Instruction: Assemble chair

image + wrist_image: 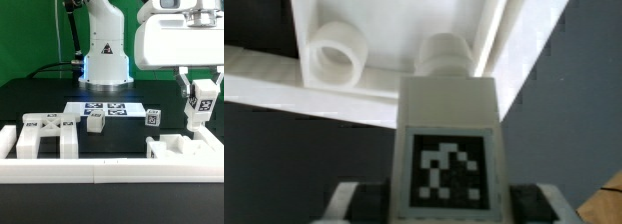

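The frame [45, 135] stands well apart at the exterior view's left, clear of any trouble. The seat [185, 150] lies by the rail [100, 172] at the exterior view's right. The gripper [201, 112] hangs just above the seat, clenched on a post [205, 95].

The risk, I judge, is alignment. In the wrist view the post's tip points beside what looks like a socket [335, 55], not into it. Lowered so, it would strike the seat's face, slip in the grip or shove the seat.

There are no containers; the socket, the only hollow, looks empty.
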